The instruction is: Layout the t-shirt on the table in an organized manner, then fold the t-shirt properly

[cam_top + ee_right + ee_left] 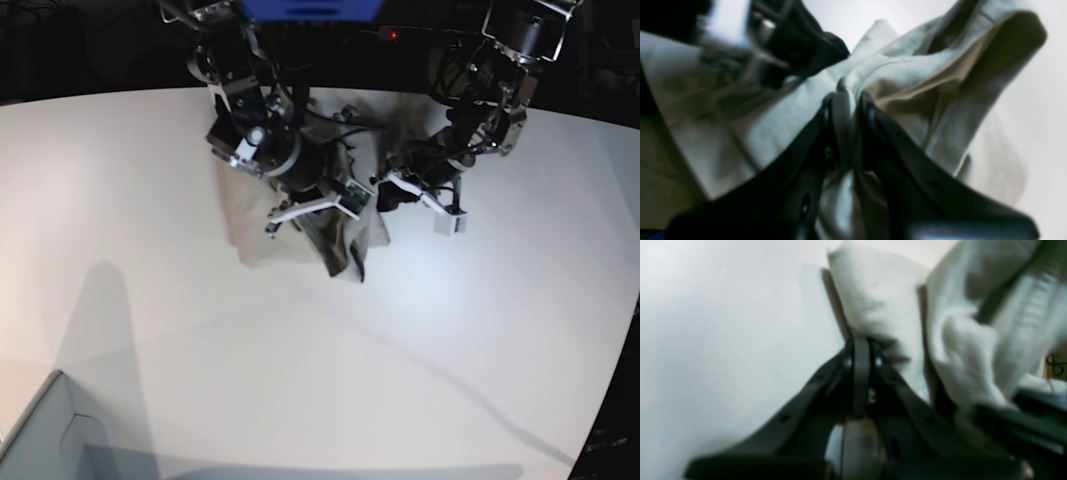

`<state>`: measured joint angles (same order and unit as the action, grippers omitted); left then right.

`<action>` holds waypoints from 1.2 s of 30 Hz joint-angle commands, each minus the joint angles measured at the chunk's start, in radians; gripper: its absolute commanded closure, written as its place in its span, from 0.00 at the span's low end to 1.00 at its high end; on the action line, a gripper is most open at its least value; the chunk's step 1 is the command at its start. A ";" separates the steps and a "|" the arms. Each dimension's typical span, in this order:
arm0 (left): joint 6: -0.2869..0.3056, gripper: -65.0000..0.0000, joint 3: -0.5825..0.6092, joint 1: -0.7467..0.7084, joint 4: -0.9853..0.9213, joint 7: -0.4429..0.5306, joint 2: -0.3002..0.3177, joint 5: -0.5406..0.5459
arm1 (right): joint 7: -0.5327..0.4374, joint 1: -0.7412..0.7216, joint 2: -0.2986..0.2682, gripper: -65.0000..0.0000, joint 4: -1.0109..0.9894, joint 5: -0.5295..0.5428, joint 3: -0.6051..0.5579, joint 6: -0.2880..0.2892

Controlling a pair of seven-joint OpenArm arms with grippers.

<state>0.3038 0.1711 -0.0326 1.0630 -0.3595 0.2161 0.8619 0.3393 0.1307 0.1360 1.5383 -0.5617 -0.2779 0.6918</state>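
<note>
T-shirt: bunched and lifted at the far middle of the table, about 12 o'clock in the base view; a lower fold is draped toward 6 o'clock.
Left gripper: jaws are seen pressed together on a fold of cloth in the left wrist view; in the base view it sits at 1 o'clock, its tips hidden.
Right gripper: jaws are clamped on a bunched seam in the right wrist view; the base view shows the gripper too, over the cloth.
Right wrist only: the other gripper is seen at 11 o'clock, touching the cloth.
Base only: a pale box corner is seen at 7 o'clock, well apart.
</note>
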 commanded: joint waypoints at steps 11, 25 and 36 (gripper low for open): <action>-0.012 1.00 -0.002 0.003 0.003 -0.023 0.006 -0.013 | -0.029 -0.013 0.012 1.00 -0.031 0.012 -0.087 0.006; -0.010 0.40 -0.008 -0.028 0.067 -0.023 0.016 -0.002 | -0.027 0.063 -0.042 0.45 0.239 0.016 -0.076 0.006; -0.016 0.40 -0.009 -0.112 0.244 -0.023 0.108 0.004 | -0.027 0.108 -0.080 0.45 0.337 0.016 0.101 0.006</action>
<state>0.2764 0.1646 -0.1528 1.2877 -0.3931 0.3218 0.8562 0.3424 0.2447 0.0486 1.8557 -0.5591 -0.1726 0.6922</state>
